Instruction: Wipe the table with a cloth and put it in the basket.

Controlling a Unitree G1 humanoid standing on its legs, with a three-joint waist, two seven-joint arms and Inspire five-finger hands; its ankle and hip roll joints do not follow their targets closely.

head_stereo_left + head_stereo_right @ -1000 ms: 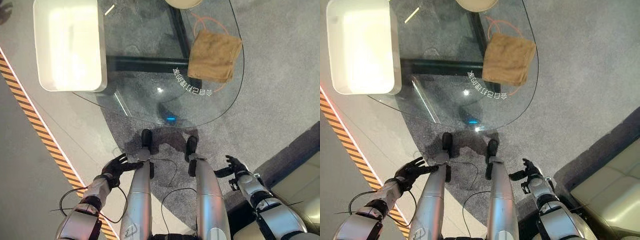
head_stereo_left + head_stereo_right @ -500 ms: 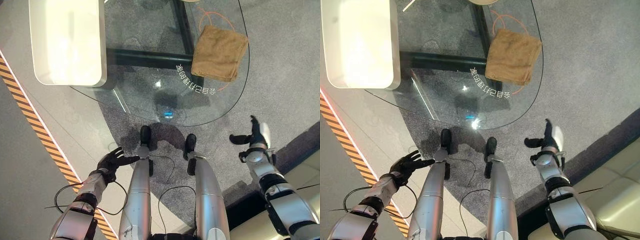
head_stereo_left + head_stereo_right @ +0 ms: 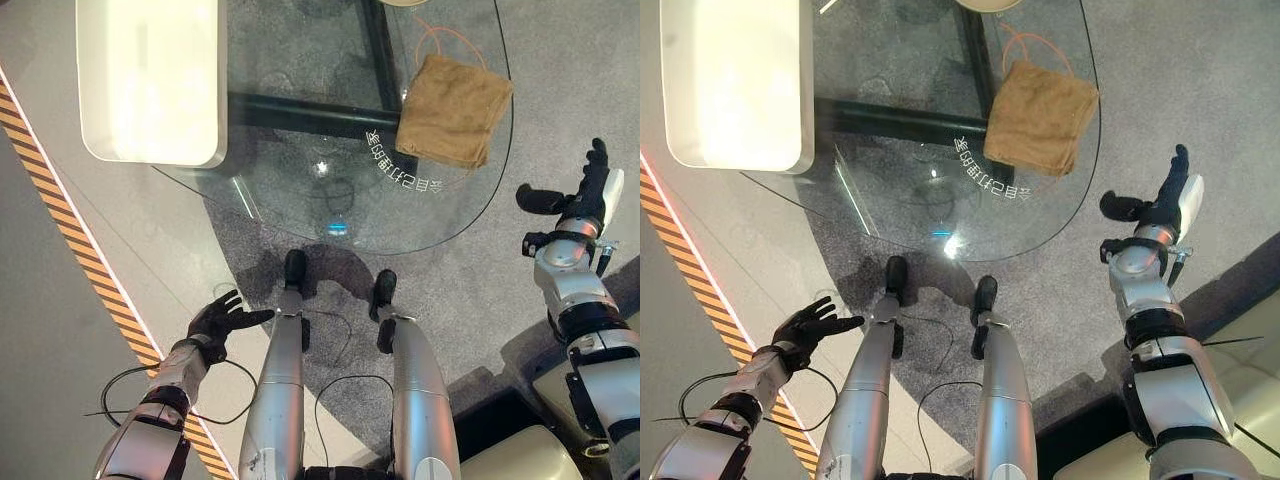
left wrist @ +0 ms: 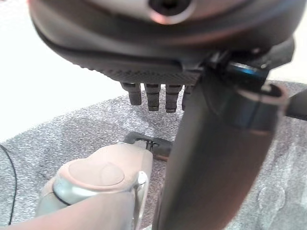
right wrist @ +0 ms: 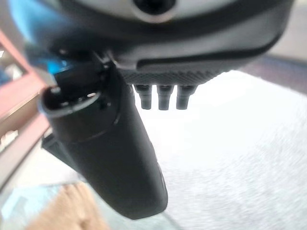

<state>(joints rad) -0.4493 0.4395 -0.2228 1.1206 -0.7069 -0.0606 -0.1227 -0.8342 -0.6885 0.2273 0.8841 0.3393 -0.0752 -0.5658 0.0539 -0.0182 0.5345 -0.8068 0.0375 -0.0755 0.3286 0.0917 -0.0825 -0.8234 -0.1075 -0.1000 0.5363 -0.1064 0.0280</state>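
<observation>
— Left eye view first: where's the cloth [image 3: 453,96]?
— Lying folded on the glass table [image 3: 300,160], at its right edge, touched by neither hand.
— And the basket [image 3: 150,80]?
— White, sitting at the table's left end, well apart from the cloth.
— Right hand [image 3: 588,188]?
— Raised just beyond the table's right rim, near the cloth, fingers straight and spread wide, holding nothing.
— Left hand [image 3: 218,320]?
— Hanging low, well short of the table's near edge, over the pale floor [image 3: 330,290] by the striped floor tape [image 3: 60,215]; fingers loosely splayed, empty.
</observation>
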